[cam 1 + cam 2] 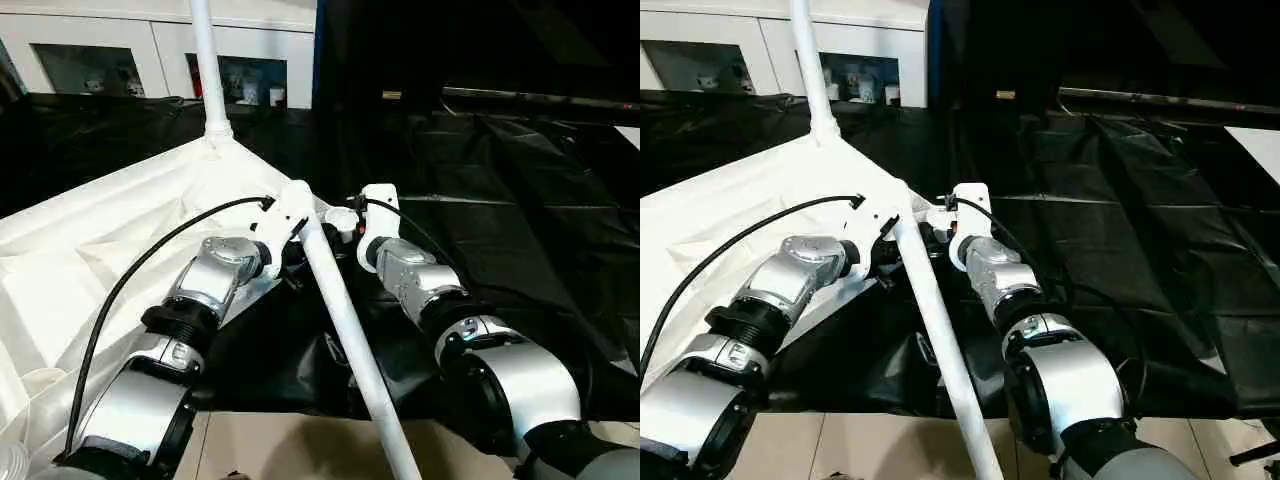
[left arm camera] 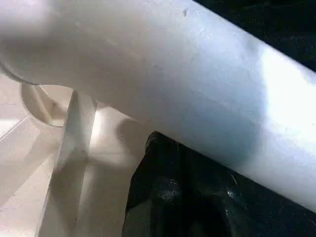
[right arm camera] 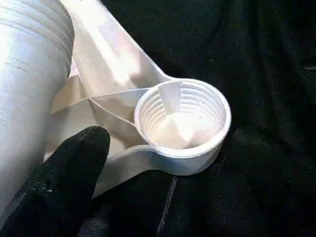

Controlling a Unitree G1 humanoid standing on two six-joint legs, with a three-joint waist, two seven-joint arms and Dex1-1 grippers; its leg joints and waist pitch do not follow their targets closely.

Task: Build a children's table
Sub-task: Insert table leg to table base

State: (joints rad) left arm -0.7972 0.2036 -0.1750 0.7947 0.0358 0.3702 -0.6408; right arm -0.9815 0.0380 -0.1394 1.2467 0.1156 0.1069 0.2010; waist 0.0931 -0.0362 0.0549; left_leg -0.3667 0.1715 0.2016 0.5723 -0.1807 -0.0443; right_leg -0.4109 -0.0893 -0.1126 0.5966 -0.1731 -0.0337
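Note:
The children's table lies upside down on black sheeting: its white ribbed tabletop (image 1: pixel 120 230) takes up the left. One white leg (image 1: pixel 207 70) stands upright in the far corner socket. A second leg (image 1: pixel 350 340) slants from the near corner down toward me, between my forearms. My left gripper (image 1: pixel 288 222) is shut and pressed against that leg's upper end; in the left wrist view the tube (image 2: pixel 197 84) crosses just over a black finger (image 2: pixel 168 197). My right gripper (image 1: pixel 342 218) is open beside the corner. The right wrist view shows the empty threaded socket (image 3: pixel 182 118), one finger (image 3: pixel 64 182) and the leg's end (image 3: pixel 29 74).
Black sheeting (image 1: pixel 500 180) covers the ground to the right and behind. A white cabinet with glass doors (image 1: pixel 100 50) stands at the back left. Beige floor (image 1: pixel 270 450) shows at the near edge. A black cable (image 1: pixel 130 280) arcs over my left forearm.

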